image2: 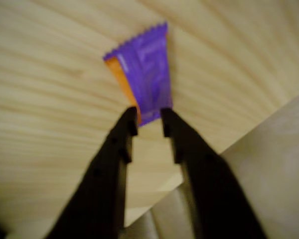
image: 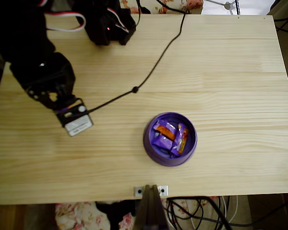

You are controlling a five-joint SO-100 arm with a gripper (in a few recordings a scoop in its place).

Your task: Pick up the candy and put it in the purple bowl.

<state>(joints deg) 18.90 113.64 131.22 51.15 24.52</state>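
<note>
Gripper [image2: 148, 122] pinches one end of the shiny purple-and-orange wrapped candy [image2: 142, 74] (end-hold leaves it dangling over the pale wooden desk [image: 221, 72]), well apart from the glossy purple bowl [image: 149, 143].

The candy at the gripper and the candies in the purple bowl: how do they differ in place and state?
The candy at the gripper is held alone above the bare wooden table, its near end between the gripper's tips. The candies in the bowl are heaped together, overlapping, inside the purple bowl, far from the gripper. All share shiny purple wrappers with orange patches.
</note>
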